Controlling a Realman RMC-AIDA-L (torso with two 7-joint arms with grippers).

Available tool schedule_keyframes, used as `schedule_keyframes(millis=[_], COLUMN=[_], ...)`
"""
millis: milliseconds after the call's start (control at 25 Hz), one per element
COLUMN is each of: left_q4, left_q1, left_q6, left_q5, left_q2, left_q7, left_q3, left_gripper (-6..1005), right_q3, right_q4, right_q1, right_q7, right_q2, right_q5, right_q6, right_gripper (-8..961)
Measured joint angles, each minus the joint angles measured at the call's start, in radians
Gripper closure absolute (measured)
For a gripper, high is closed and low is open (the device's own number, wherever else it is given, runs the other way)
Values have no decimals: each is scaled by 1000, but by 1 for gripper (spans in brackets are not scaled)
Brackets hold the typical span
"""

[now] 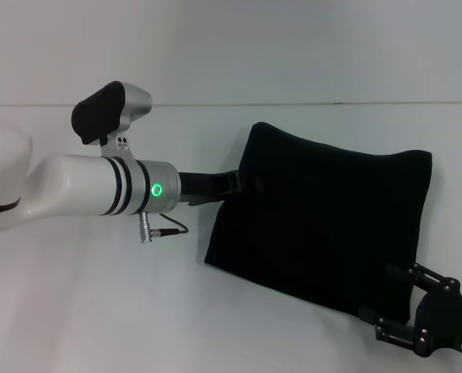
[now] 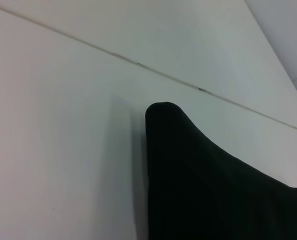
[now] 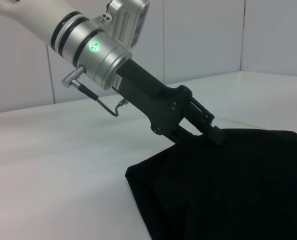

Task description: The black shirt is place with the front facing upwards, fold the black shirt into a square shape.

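Left gripper (image 1: pixel 250 183): reaches in from the left to the shirt's left edge; in the right wrist view its fingers (image 3: pixel 214 135) press down on the cloth, though whether they pinch it cannot be told.
Black shirt (image 1: pixel 324 225): folded into a rough rectangle on the white table (image 1: pixel 99 311), right of centre.
Writing: no lettering or label shows on the cloth.
Right gripper (image 1: pixel 398 299): at the shirt's near right corner, its jaws spread with the cloth edge between them.

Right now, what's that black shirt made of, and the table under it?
The black shirt looks like soft matte cloth: it shows rounded folded edges and no shine. The table looks like a smooth, hard white surface with a faint sheen, perhaps laminate; a thin seam crosses it. The exact material is unclear.
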Motion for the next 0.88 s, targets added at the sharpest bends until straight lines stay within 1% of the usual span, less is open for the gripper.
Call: schedule_keyframes(millis=[320,440,640,760,880], left_q4=[0,0,-1,-1,0], left_q1=[1,2,12,36,78], left_q6=[-2,-1,12,46,100], left_q5=[-2,-4,-9,-10,-11], left_q2=[0,0,0,5,10], left_q7=[24,27,32,29,33], left_q3=[1,0,-30,-73,-145], left_gripper=[534,775,905,910,913], right_q3=[0,0,0,6,36], right_q4=[0,0,0,-2,-3], right_q1=[-1,-1,2,7,12], right_q7=[0,0,-1,-1,-1], right_q2=[0,0,0,0,0], right_q5=[4,5,6,7,11], right_q6=[0,0,0,1,11], right_gripper=[102,102,103,103,102])
